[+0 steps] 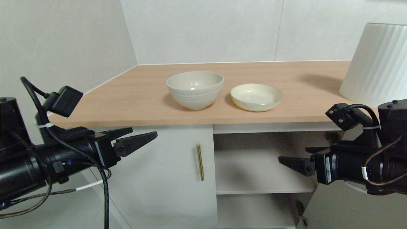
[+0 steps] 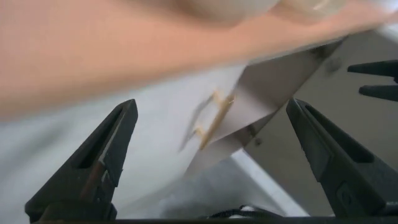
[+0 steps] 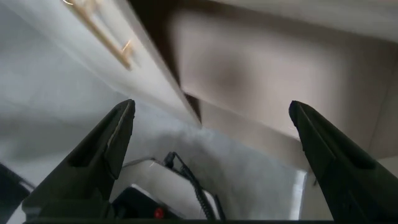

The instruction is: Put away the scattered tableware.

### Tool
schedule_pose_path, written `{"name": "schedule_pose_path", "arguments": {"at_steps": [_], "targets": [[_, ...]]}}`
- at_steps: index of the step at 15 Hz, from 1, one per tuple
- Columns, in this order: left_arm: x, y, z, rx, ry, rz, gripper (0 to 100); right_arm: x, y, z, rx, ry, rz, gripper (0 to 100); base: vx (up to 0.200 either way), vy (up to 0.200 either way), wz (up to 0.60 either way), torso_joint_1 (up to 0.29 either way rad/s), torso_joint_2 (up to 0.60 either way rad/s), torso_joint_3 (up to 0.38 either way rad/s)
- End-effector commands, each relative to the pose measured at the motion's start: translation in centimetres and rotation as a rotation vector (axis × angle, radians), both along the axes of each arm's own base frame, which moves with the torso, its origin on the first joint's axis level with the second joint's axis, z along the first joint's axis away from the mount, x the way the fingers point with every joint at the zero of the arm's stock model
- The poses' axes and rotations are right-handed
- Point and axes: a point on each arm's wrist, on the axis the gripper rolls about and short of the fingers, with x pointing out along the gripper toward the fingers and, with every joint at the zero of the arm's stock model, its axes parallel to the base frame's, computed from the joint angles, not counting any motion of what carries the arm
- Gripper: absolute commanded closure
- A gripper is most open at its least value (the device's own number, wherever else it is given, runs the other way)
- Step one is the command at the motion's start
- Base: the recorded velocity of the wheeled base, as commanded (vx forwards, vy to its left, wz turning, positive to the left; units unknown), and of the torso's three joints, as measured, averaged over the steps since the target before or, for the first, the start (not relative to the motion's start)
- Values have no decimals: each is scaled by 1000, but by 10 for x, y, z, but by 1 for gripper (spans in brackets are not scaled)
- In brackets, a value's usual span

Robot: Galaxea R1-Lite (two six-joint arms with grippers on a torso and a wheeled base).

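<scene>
Head view: ribbed, perhaps ceramic bowl (image 1: 194,90)

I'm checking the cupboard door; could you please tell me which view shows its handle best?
The head view: the handle stands whole and upright on the door. The left wrist view shows it slanted; the right wrist view cuts it off at the edge.

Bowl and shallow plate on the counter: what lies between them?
Nothing: in the head view, bare countertop separates the bowl from the plate.
</scene>
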Motion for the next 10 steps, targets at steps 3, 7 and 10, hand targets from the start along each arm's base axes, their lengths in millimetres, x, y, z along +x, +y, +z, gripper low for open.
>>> {"name": "schedule_pose_path", "arguments": {"at_steps": [3,7,10], "targets": [[1,0,-1,1,5,-1,0,0,1,0,0,2,3,0,0,0,0,162,-541,-292],[1,0,-1,1,6,-1,0,0,0,-1,-1,3,2,0,0,0,0,182,-477,-288],[4,-1,-4,4,18,-1,0,1,1,-1,-2,4,2,0,0,0,0,196,-478,-281]]}}
